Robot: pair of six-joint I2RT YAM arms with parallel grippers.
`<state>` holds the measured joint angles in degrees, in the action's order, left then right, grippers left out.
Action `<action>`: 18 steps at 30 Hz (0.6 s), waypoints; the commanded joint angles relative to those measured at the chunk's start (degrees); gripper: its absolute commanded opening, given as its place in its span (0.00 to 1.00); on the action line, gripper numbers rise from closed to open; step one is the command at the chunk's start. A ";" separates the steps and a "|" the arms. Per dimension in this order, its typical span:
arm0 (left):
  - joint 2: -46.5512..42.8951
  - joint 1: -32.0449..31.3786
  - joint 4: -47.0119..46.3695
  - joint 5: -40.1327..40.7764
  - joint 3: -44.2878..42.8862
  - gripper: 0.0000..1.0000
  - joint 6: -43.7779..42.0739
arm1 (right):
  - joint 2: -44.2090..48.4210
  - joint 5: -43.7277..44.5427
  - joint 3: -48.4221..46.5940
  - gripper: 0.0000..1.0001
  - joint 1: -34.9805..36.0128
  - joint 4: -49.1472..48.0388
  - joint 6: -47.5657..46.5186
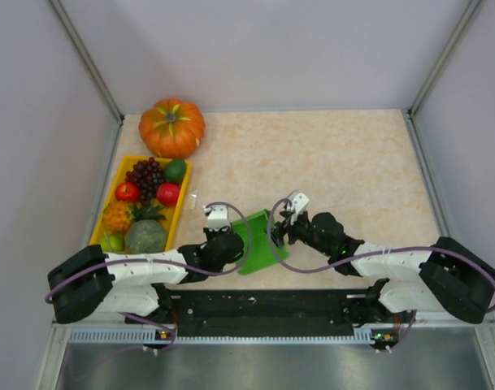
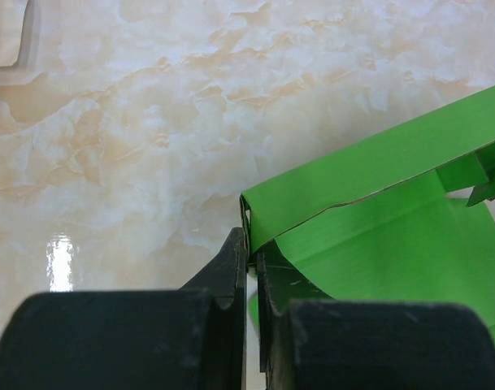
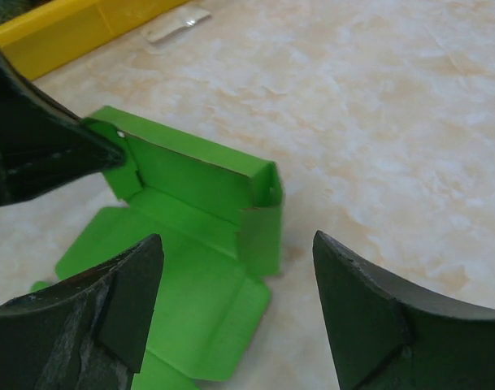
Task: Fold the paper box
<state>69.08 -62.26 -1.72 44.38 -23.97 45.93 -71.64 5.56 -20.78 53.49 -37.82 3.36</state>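
The paper box (image 1: 258,240) is a bright green card sheet lying at the near middle of the table. One long wall is folded upright, with a short end flap bent round it. My left gripper (image 1: 233,240) is shut on the left corner of that raised wall (image 2: 369,166), its fingertips (image 2: 239,248) pinching the card edge. In the right wrist view the same black fingers (image 3: 64,154) grip the wall's corner. My right gripper (image 3: 237,244) hangs open just above the box's (image 3: 190,175) right end flap, touching nothing.
A yellow tray (image 1: 180,205) of fruit stands at the left, with an orange pumpkin (image 1: 172,127) behind it. A small clear plastic scrap (image 1: 193,197) lies between the tray and the box. Enclosure walls rise along the table's left, right and back.
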 commanded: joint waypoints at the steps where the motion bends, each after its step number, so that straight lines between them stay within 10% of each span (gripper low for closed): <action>1: -1.22 -0.14 -2.76 0.35 0.85 0.00 -3.21 | -0.08 -18.20 4.07 0.69 -9.27 -5.23 4.82; 6: -1.84 -0.14 -4.87 0.36 1.64 0.00 -7.25 | -1.57 -20.68 1.89 0.46 -13.50 -0.52 0.26; 18: -1.67 -0.05 -10.24 -0.61 3.14 0.00 -14.64 | -14.48 -31.03 -7.60 0.42 -13.50 -0.42 -6.61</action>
<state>68.38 -62.24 -8.40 44.10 -21.21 34.28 -83.79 -19.20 -24.43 40.23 -35.53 -0.80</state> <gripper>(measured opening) 0.038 0.452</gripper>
